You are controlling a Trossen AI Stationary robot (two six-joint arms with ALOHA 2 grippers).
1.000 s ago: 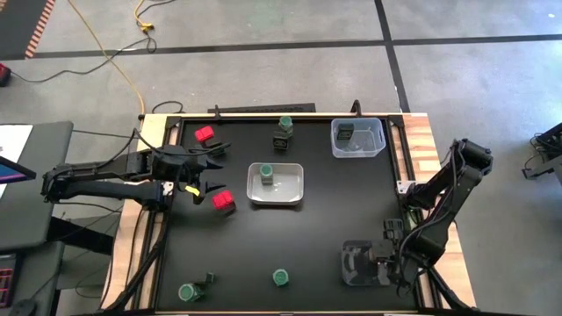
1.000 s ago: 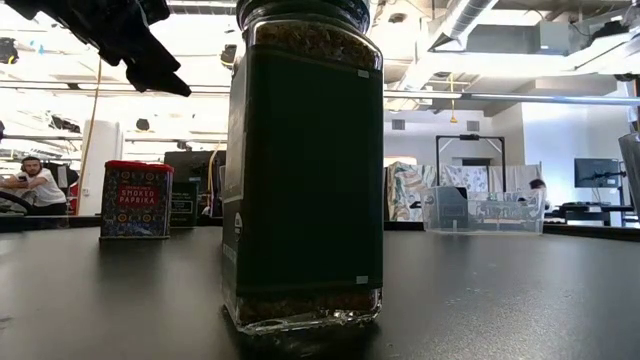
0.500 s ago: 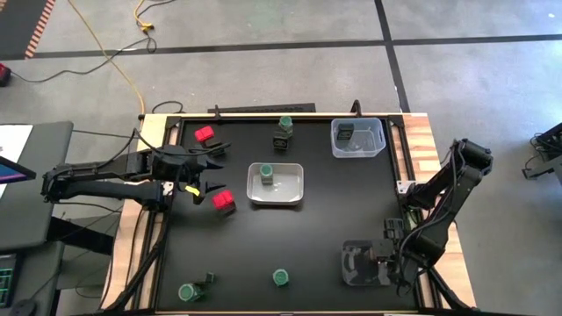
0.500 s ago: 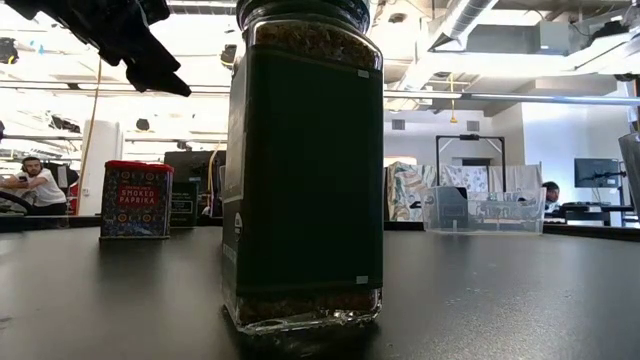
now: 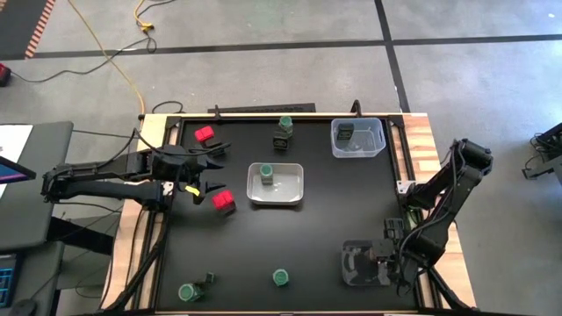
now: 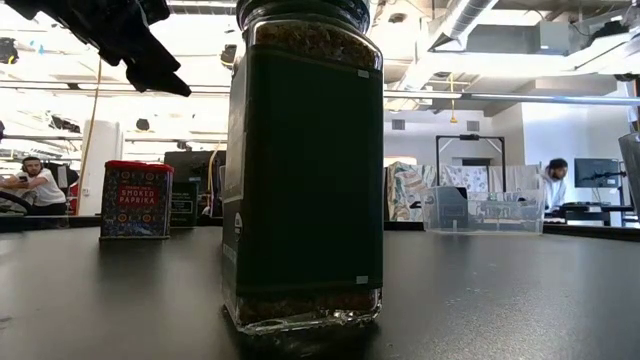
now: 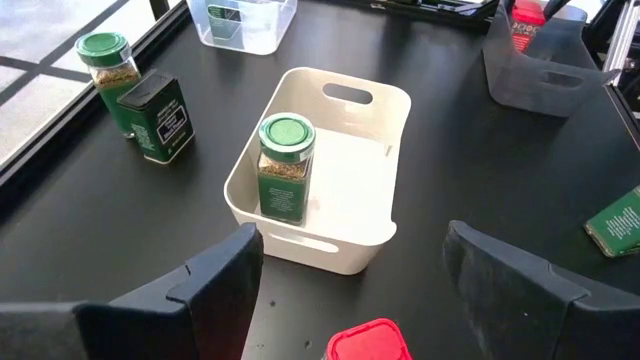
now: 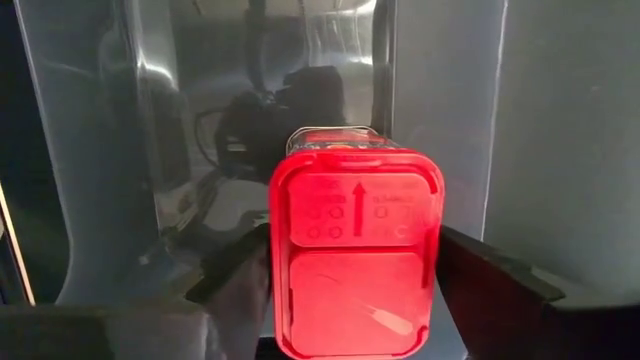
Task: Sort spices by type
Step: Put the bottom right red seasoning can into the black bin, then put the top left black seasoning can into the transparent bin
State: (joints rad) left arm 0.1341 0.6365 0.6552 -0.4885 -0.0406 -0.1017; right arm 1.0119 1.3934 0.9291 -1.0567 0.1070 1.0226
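red rectangular plastic spice box [image 8: 355,265] stands upright in the smooth grey plastic tray [image 8: 440,120] at the tabletop's near right, glossy lid facing up, between the right hand's [image 8: 355,290] parted fingers, grip unclear.

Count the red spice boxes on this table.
3. One red rectangular box near the table's left edge; one beside the left gripper, by the white plastic tray; one standing in the grey plastic tray on the right side. More may be hidden.

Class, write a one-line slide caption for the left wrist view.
Open left hand hovers before a white bin holding one green-lidded jar.
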